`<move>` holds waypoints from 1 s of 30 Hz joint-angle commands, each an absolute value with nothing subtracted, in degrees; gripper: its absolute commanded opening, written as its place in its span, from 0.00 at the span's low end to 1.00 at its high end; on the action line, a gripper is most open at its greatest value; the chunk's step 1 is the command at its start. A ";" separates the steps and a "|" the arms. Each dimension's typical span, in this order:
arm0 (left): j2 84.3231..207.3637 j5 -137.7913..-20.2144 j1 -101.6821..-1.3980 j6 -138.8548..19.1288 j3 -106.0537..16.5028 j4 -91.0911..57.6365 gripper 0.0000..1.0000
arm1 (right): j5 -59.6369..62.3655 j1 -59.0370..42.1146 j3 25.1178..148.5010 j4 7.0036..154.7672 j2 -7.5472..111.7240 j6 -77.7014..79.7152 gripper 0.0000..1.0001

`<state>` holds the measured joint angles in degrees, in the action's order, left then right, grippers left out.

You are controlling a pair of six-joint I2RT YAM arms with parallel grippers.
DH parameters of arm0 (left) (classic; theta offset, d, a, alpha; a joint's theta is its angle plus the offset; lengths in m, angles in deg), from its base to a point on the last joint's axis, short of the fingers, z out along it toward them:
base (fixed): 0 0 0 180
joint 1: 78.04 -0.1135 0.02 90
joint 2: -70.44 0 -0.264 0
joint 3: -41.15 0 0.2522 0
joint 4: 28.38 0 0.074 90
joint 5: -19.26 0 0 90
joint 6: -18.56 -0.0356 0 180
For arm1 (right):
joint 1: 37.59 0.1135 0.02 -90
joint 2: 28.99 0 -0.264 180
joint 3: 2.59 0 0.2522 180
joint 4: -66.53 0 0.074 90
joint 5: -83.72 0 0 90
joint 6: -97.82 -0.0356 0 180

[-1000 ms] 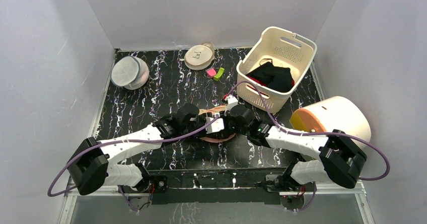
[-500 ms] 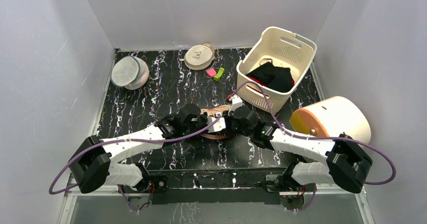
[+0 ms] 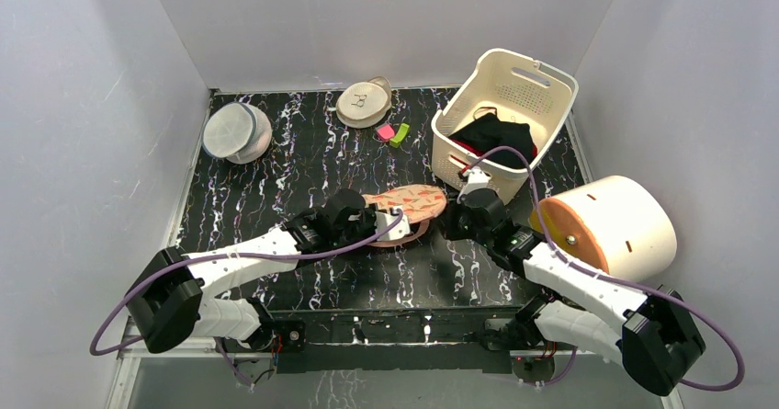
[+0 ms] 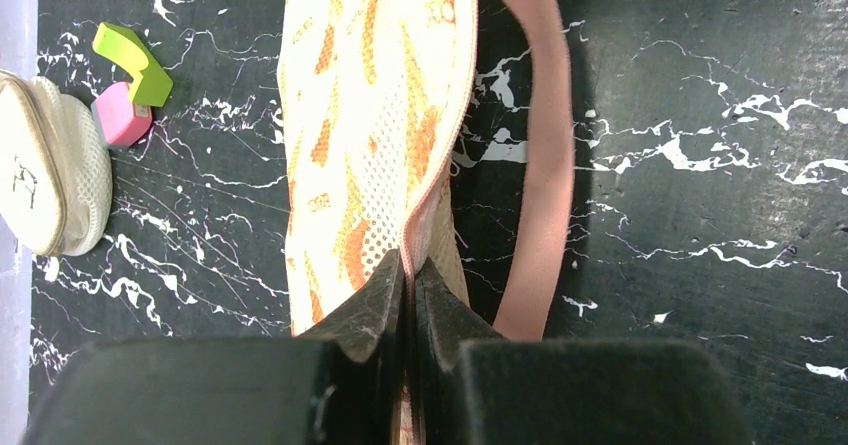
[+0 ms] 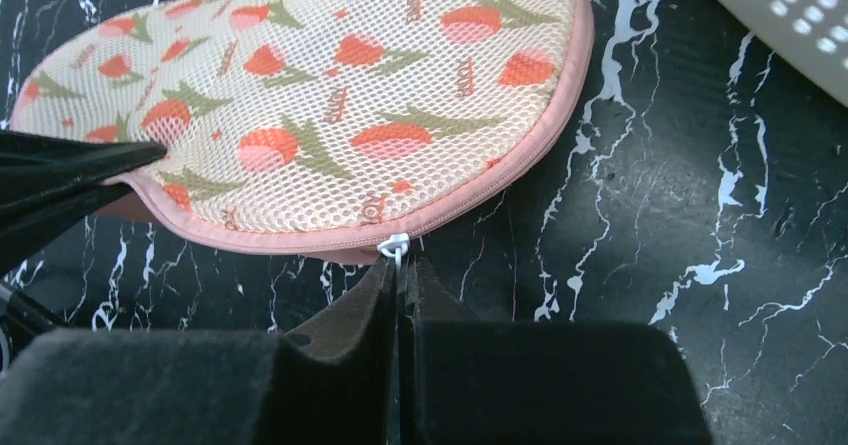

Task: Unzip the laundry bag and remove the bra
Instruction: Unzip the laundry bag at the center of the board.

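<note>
The laundry bag (image 3: 411, 203) is a beige-pink mesh pouch with red-and-green prints and pink trim, lying mid-table. My left gripper (image 3: 395, 220) is shut on the bag's near-left edge, pinching the zipper seam (image 4: 408, 265). The pink loop (image 4: 545, 165) lies beside it. My right gripper (image 3: 451, 217) is at the bag's right side, shut on the small white zipper pull (image 5: 397, 248) at the pink trim of the bag (image 5: 320, 105). The left fingers (image 5: 70, 170) show at the left in the right wrist view. The bra is hidden.
A white basket (image 3: 544, 83) holding black clothes stands at the back right. A white drum (image 3: 611, 225) lies at the right. A round grey-white domed pouch (image 3: 234, 130) and a beige disc pouch (image 3: 363, 103) sit at the back, with pink and green pieces (image 3: 392, 133) nearby.
My right gripper has moved to the right with the zipper pull, uncovering the bag's printed top. The left gripper has closed on the bag and barely moved.
</note>
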<state>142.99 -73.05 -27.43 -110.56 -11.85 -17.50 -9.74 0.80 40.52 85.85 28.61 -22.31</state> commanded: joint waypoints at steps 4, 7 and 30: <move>140.90 -74.69 -27.98 -112.15 -11.15 -15.68 0.19 | -4.76 1.33 44.58 87.60 30.73 -19.34 0.00; 139.81 -77.63 -27.95 -111.72 -10.94 -15.63 0.37 | -4.14 4.13 44.19 84.28 32.15 -21.16 0.00; 144.21 -87.89 -28.02 -107.11 -14.39 -14.93 0.32 | -4.79 14.17 50.18 76.16 40.95 -24.72 0.00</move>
